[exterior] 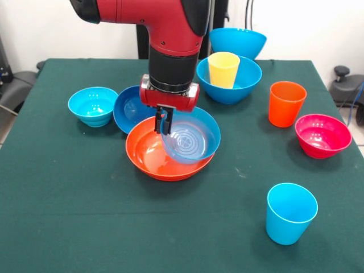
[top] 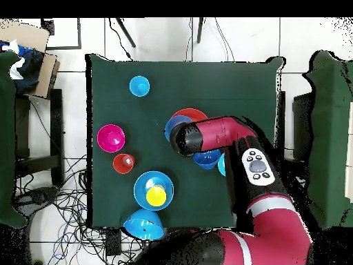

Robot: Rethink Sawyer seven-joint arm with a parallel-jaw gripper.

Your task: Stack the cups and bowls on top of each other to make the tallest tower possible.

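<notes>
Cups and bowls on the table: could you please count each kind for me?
Cups: 3 (yellow cup, orange cup, light blue cup)
Bowls: 7 (orange bowl, cyan bowl, dark blue bowl, light blue bowl, magenta bowl, two large blue bowls)
Total: 10

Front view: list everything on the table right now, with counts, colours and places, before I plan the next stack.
Wide bowl: 1, orange, table centre.
Medium bowl: 1, light blue, tilted over the orange bowl, held by its rim.
Small bowls: dark blue beside the orange bowl; cyan beyond it; magenta-red at the opposite side.
Large bowls: 2, blue; one holds the yellow cup, one at the far edge.
Other cups: orange; light blue, nearest the camera.
Gripper: shut on the medium bowl's rim.
</notes>
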